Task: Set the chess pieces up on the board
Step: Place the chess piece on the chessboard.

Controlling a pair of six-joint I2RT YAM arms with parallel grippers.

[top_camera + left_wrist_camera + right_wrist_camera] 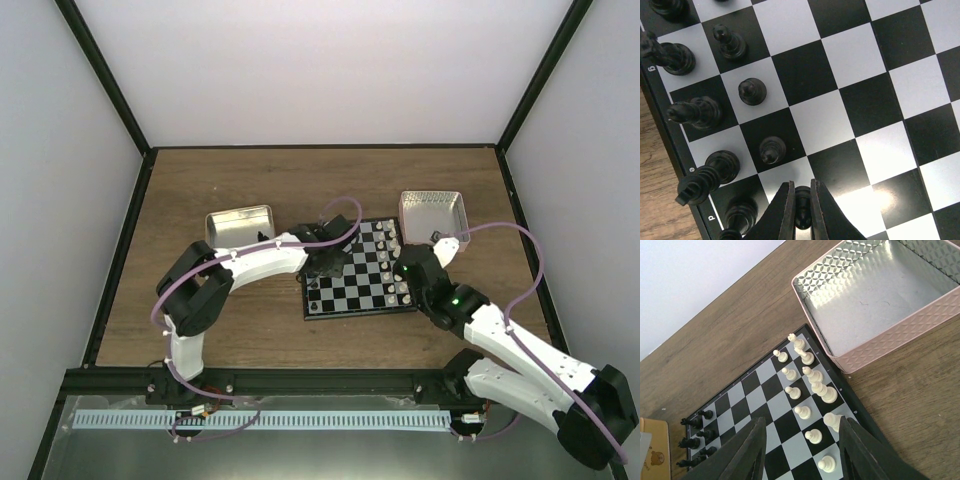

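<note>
**Op:** Left gripper [802, 192] is clamped on a black pawn [802, 216] at the board's [855, 115] black-side edge. Other black chessmen [752, 91] stand there in two rows.

**Desk:** And the other arm?

**Op:** I see my right gripper [802, 425] with fingers partly open above the white pieces [810, 375] along the opposite edge.

**Desk:** Tins?

**Op:** One pink-walled tin [880, 305] sits just off the board's far right corner, and I see only its shiny metal floor. A second tin [240, 226] lies left of the board on the table [240, 330]. I cannot make out its contents.
</note>
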